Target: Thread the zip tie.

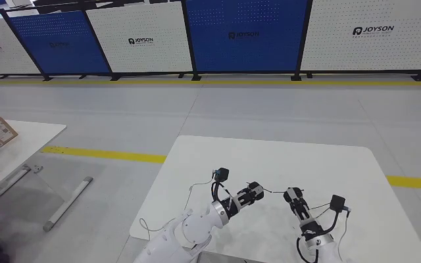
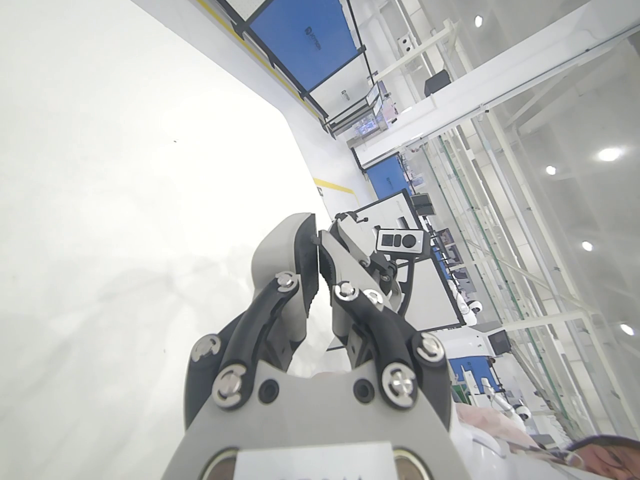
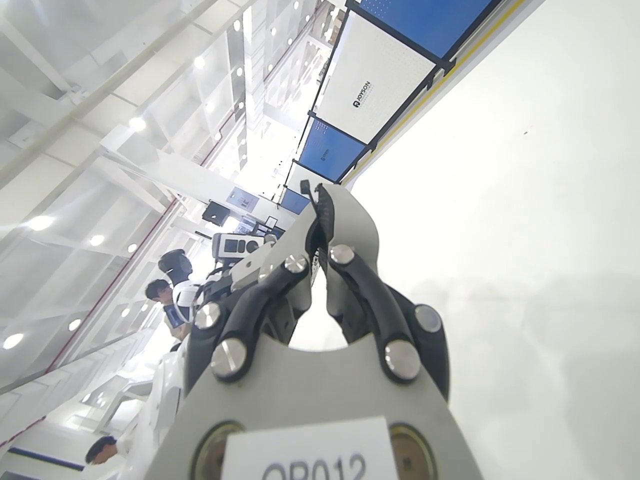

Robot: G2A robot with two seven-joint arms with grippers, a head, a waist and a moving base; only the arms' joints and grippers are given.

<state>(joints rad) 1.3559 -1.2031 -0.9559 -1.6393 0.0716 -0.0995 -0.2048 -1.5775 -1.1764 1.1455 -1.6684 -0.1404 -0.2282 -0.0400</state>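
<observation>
Both arms sit low over the near half of the white bench (image 1: 217, 158). Their tips face each other, near but not touching.

Right gripper (image 3: 320, 204): fingers pressed together, pinching the zip tie (image 3: 310, 196). The black strap comes up from between the pads. Its small square head sticks out just past the tips, bent to one side.

Left gripper (image 2: 318, 238): fingers pressed together as well, no gap between the pads. There's a tiny dark bit right at the tips. It looks like the strap's other end, but it's too small to be sure from the wrist view.

Top view: the zip tie (image 1: 274, 192) shows as a thin dark line across the gap between the left gripper (image 1: 261, 191) and the right gripper (image 1: 289, 193). It runs roughly level from one set of tips to the other. So the tie is held between the two grippers, over the bench's near middle.

In the left wrist view the right gripper sits just beyond the left's tips, slightly off to one side.

Surroundings: a row of blue and white panels (image 1: 247, 33) stands across the floor beyond the bench. A yellow floor line (image 1: 99, 154) runs past the bench's far side. A second table (image 1: 33, 135) sits well off to the robot's left.
</observation>
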